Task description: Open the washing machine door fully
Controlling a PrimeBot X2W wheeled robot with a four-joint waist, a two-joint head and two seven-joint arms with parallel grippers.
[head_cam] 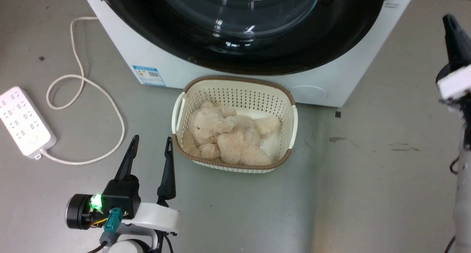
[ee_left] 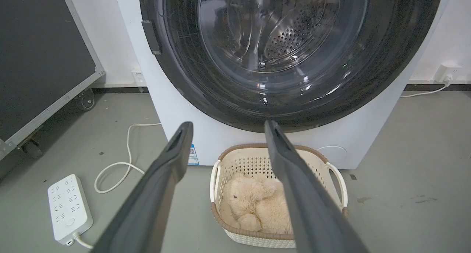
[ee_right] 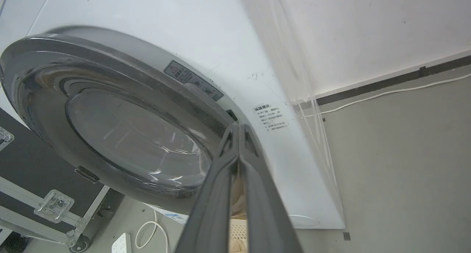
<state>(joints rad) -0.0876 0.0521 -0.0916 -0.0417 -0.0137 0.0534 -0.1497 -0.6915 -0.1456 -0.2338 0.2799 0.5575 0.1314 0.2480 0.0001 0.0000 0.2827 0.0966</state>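
Observation:
The washing machine door [head_cam: 331,43] is a big glossy black round with a bulging glass window, set in the white machine. In the left wrist view the door [ee_left: 176,69] lies flat against the machine front. My left gripper [head_cam: 152,139] hovers well above the floor, left of the basket, open and empty; its fingers [ee_left: 173,161] point at the door's lower edge. My right gripper [head_cam: 449,21] is raised at the machine's right side. In the right wrist view its jaws are pressed together with nothing between them, and the right gripper [ee_right: 239,127] tips lie by the right rim of the door [ee_right: 36,98]; contact cannot be told.
A cream basket [head_cam: 235,80] holding a plush bear [head_cam: 228,135] stands on the floor right below the door. A white power strip [head_cam: 24,122] and its looping cable [head_cam: 110,109] lie to the left. A black wheeled case [ee_left: 36,54] stands left of the machine.

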